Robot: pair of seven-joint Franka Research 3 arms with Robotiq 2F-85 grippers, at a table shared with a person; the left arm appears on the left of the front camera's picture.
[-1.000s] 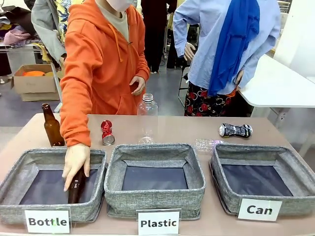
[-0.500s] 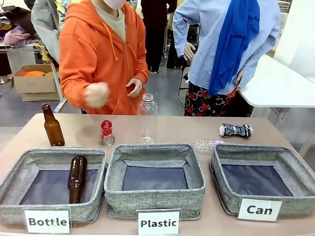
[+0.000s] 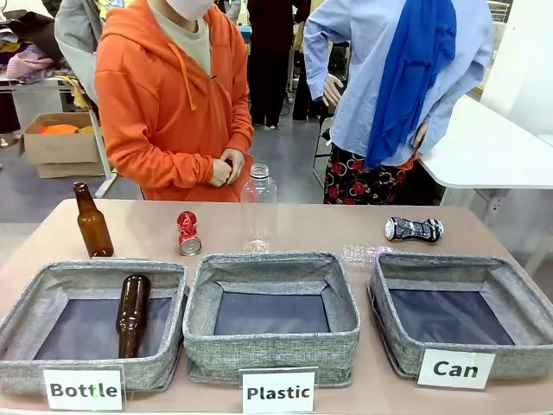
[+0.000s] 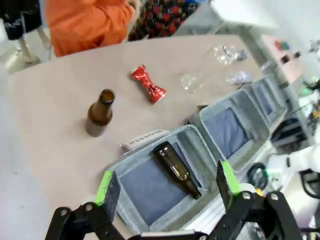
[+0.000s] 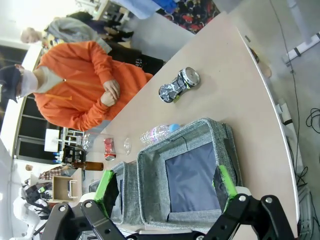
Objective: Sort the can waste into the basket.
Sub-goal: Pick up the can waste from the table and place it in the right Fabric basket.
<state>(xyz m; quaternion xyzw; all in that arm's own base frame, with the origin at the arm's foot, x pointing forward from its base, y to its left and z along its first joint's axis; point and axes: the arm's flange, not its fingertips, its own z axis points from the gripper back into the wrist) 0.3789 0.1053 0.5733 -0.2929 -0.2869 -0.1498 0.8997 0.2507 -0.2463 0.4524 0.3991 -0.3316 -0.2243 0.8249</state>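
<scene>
Front camera at the near edge of the worktop [image 3: 311,226] facing the person [image 3: 164,112], left wrist high over the Bottle basket [image 4: 142,187], right wrist rolled sideways above the Can basket [image 5: 192,175], all showing the red can [image 3: 187,232].

The left gripper [image 4: 165,174] hangs high above the table [image 4: 55,125], its 2 green-padded fingers [image 4: 106,184] spread wide with nothing between them. The right gripper [image 5: 164,175] hovers high above the table's opposite end, its 2 fingers [image 5: 221,181] also parted wide and empty. The person's 2 hands [image 3: 225,166] are beyond the table's far edge and above its level. They meet in front of the torso, touching each other, with both elbows bent.
</scene>
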